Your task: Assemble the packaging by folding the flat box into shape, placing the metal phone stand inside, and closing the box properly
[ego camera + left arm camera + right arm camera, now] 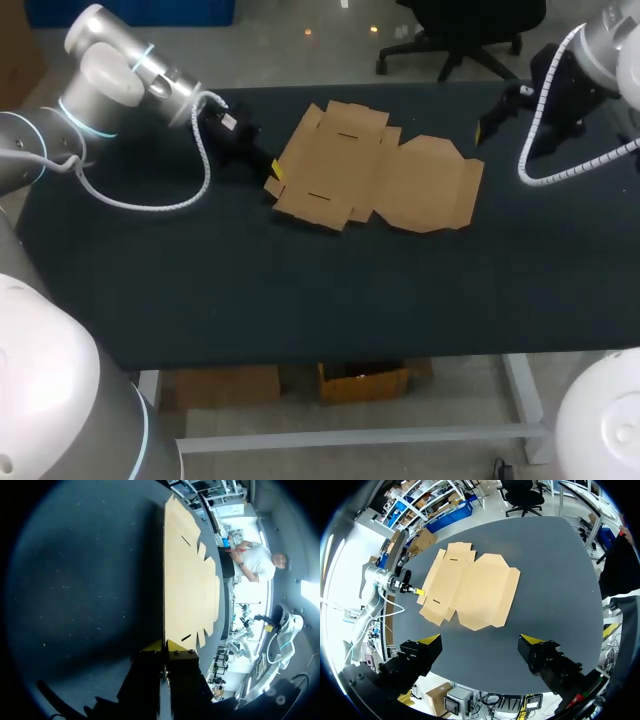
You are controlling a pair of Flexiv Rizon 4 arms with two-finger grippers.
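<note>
Head view gives me the flat box (375, 170) lying unfolded around the middle of the dark worktop (300, 290), a little toward its far edge. My left gripper (164, 646) sits at the box's left edge. Through its wrist view the yellow tips are drawn together with the cardboard's edge running in between them, so it looks pinched on that flap, though the contact itself is hard to make out. Farther off, over the worktop's far right corner, my right gripper (481, 641) hangs with its fingers spread wide, holding nothing.
</note>
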